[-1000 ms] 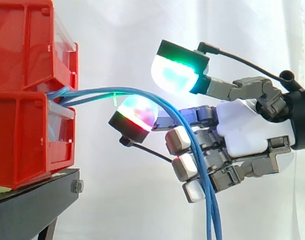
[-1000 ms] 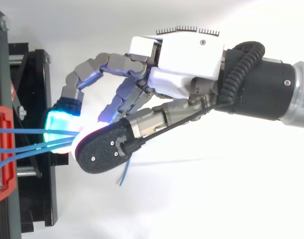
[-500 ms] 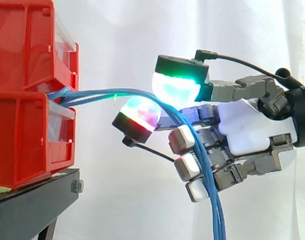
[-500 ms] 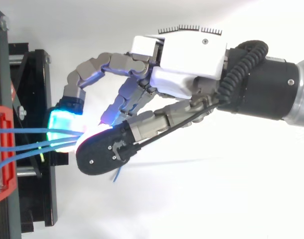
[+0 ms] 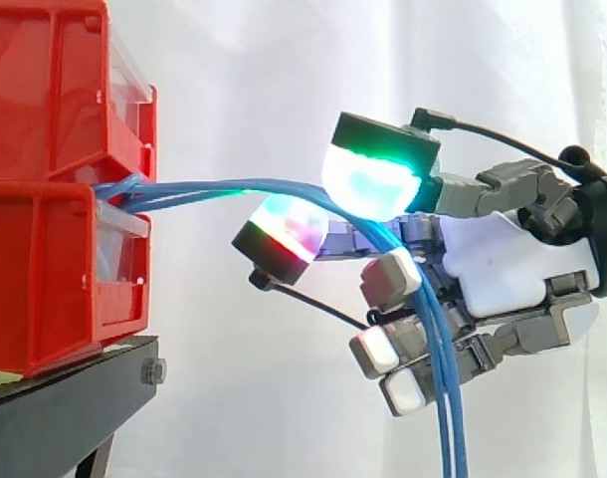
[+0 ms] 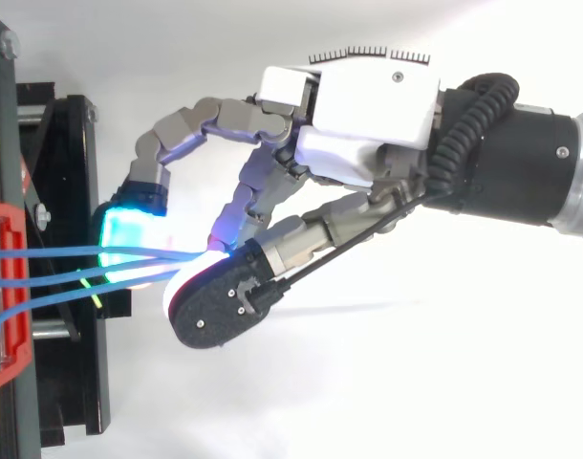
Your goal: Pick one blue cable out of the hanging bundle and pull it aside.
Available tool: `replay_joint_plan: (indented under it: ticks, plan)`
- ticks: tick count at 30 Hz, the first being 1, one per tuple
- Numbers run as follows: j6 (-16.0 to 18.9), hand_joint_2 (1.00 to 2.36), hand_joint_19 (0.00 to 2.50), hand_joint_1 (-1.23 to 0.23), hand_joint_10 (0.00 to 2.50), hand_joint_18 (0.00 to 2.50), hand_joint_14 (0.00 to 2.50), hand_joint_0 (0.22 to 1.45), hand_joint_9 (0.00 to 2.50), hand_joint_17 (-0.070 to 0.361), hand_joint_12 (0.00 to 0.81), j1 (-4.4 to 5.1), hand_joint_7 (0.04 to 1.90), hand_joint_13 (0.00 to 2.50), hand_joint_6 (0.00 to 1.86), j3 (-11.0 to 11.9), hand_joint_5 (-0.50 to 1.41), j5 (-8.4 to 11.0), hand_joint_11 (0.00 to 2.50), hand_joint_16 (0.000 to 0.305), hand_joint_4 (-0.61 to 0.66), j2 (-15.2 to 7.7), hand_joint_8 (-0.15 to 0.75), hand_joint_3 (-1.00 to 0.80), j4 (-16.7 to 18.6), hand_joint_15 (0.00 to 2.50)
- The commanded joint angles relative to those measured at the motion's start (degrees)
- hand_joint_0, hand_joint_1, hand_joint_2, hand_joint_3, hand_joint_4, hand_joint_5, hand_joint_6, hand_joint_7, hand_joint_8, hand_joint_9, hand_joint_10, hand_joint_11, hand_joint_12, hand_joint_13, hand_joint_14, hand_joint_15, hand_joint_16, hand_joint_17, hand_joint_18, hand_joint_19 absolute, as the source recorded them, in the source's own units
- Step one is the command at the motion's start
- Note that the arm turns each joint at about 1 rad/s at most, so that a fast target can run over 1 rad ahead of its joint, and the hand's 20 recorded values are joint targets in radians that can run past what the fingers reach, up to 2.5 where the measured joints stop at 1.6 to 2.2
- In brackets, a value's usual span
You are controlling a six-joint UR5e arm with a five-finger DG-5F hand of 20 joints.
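Several thin blue cables [image 5: 204, 187] come out between the stacked red bins [image 5: 45, 199] and run right in a flat arc. They converge between two glowing pads of my hand [image 5: 503, 259]: a green-cyan pad [image 5: 368, 184] above and a red-tinted pad [image 5: 284, 231] below. The strands run loosely between the two pads; I cannot tell how many. Past the pads the cables drop down in front of the other curled fingers. From above, the cables [image 6: 53, 256] fan from the bin edge to one point under the hand [image 6: 368, 115].
The red bins [image 6: 10, 296] sit on a black stand [image 5: 65, 408] at the left, with its frame [image 6: 67, 153] reaching under the pads. A white curtain lies behind, and open space is below and right of the hand.
The upper pad has come lower but is not closed against the lower pad. The hand has shifted right, away from the bins, and the hanging strands have moved right with it.
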Motion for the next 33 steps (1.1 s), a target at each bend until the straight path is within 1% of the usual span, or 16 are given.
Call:
replay_joint_plan:
  ticks: [1,2,3,5,7,9,12,14,16,18,21,22,23,26,28,33]
  plan:
    - [-0.03,1.00,0.49,-0.74,0.02,0.86,0.02,0.50,1.32,0.101,0.274,-0.03,0.89,0.98,0.84,-0.02,-0.06,-0.13,0.68,0.045,-0.15,0.04,0.188,-0.50,-0.36,0.54]
    - [-0.03,1.00,0.50,-0.68,0.02,0.85,0.02,0.50,1.33,0.100,0.274,-0.12,0.91,0.99,0.82,-0.02,-0.06,-0.13,0.65,0.045,-0.10,0.04,0.192,-0.50,-0.45,0.53]
    - [-0.03,1.00,0.50,-0.67,0.02,0.85,0.02,0.50,1.35,0.101,0.277,-0.12,0.93,1.00,0.81,-0.02,-0.05,-0.13,0.64,0.045,-0.10,0.04,0.205,-0.50,-0.45,0.53]
    - [-0.03,1.00,0.52,-0.58,0.02,0.85,0.02,0.51,1.36,0.101,0.277,-0.30,0.97,1.01,0.80,0.07,-0.05,-0.13,0.64,0.045,-0.08,0.04,0.210,-0.50,-0.36,0.54]
    - [-0.03,1.00,0.53,-0.57,0.02,0.83,0.02,0.55,1.35,0.097,0.270,-0.21,0.99,1.00,0.80,-0.02,-0.05,-0.13,0.66,0.043,-0.08,0.21,0.209,-0.50,-0.45,0.55]
    - [-0.03,1.00,0.54,-0.62,0.03,0.83,0.02,0.59,1.35,0.096,0.270,-0.21,1.02,1.00,0.80,-0.02,-0.05,-0.13,0.69,0.043,-0.08,0.12,0.211,-0.50,-0.45,0.56]
    - [-0.03,1.01,0.55,-0.70,0.02,0.83,0.02,0.59,1.33,0.098,0.282,-0.21,1.02,1.00,0.84,-0.02,-0.07,-0.13,0.72,0.043,-0.08,0.21,0.227,-0.37,-0.36,0.58]
    - [-0.03,1.01,0.53,-0.76,0.02,0.84,0.02,0.59,1.29,0.104,0.296,-0.30,0.97,1.01,0.88,0.07,-0.08,-0.13,0.73,0.046,-0.09,0.21,0.236,-0.27,-0.36,0.58]
    - [-0.03,1.02,0.53,-0.82,0.02,0.84,0.02,0.61,1.25,0.107,0.305,-0.30,0.86,1.00,0.92,0.07,-0.10,-0.13,0.74,0.048,-0.08,0.21,0.235,-0.23,-0.36,0.59]
    - [-0.03,1.02,0.53,-0.85,0.03,0.82,0.03,0.64,1.21,0.103,0.295,-0.38,0.86,0.98,0.93,-0.02,-0.12,-0.13,0.77,0.046,-0.11,0.21,0.226,-0.21,-0.36,0.59]
    - [0.06,1.02,0.51,-0.89,0.03,0.81,0.02,0.70,1.19,0.101,0.289,-0.56,0.86,0.97,0.94,0.07,-0.12,-0.13,0.77,0.045,-0.16,0.21,0.223,-0.25,-0.36,0.59]
    - [0.06,1.02,0.50,-0.91,0.02,0.81,0.02,0.74,1.18,0.101,0.286,-0.56,0.91,0.96,0.94,0.07,-0.12,-0.13,0.77,0.045,-0.21,0.30,0.217,-0.29,-0.36,0.58]
    - [-0.03,1.01,0.49,-0.91,0.03,0.80,0.02,0.76,1.16,0.099,0.284,-0.65,0.89,0.95,0.95,-0.02,-0.13,-0.13,0.76,0.044,-0.24,0.39,0.207,-0.35,-0.36,0.58]
    - [-0.03,1.01,0.49,-0.92,0.02,0.79,0.02,0.79,1.16,0.098,0.278,-0.65,0.98,0.94,0.95,0.07,-0.13,-0.13,0.76,0.043,-0.28,0.48,0.207,-0.40,-0.45,0.57]
    - [-0.03,1.00,0.48,-0.91,0.03,0.78,0.02,0.81,1.15,0.096,0.275,-0.73,0.95,0.93,0.96,0.07,-0.12,-0.13,0.76,0.043,-0.34,0.48,0.197,-0.46,-0.36,0.57]
    - [-0.03,1.00,0.46,-0.93,0.03,0.80,0.02,0.77,1.14,0.095,0.271,-0.82,0.90,0.94,0.95,-0.02,-0.13,-0.13,0.77,0.042,-0.32,0.48,0.196,-0.50,-0.36,0.56]
